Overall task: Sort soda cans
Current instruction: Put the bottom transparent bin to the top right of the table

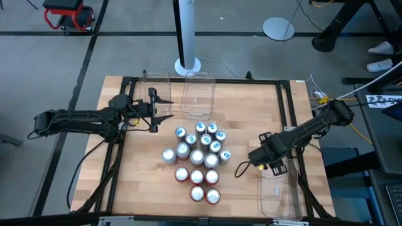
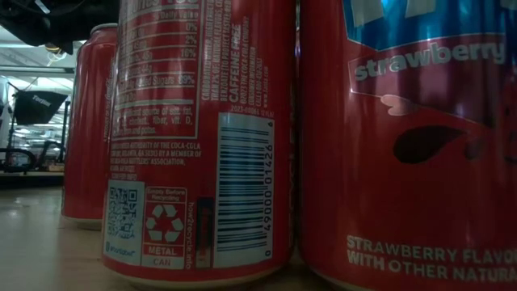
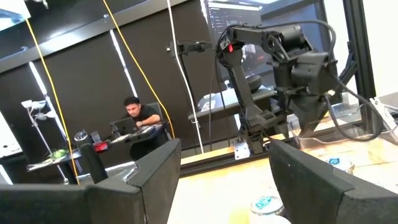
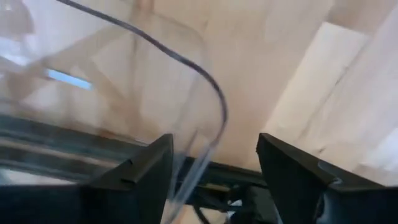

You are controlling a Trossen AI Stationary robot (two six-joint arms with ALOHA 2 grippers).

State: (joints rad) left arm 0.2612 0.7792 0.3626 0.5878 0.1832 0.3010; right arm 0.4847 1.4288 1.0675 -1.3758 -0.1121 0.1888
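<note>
The soda cans stand upright on their bases in a cluster at mid-table. The teal-blue ones (image 1: 207, 137) are farthest, the silver-grey ones (image 1: 188, 154) in the middle, and the red ones (image 1: 198, 184) nearest. The low view is filled by red cans (image 2: 202, 137). My left gripper (image 1: 164, 112) hovers left of the cluster, pointing level toward the table's right, open and empty (image 3: 224, 152). My right gripper (image 1: 264, 157) points down over the far corner of a clear tub (image 1: 279, 188) at the near right. It is open (image 4: 214, 146), with only the tub's rim (image 4: 214, 106) seen below its fingers.
Two more clear tubs (image 1: 157, 85) (image 1: 198, 95) stand at the table's far edge. A black frame (image 1: 289, 107) runs around the wooden tabletop. Bare wood lies between the cluster and each arm. A person sits at a desk (image 3: 140, 118) in the room beyond.
</note>
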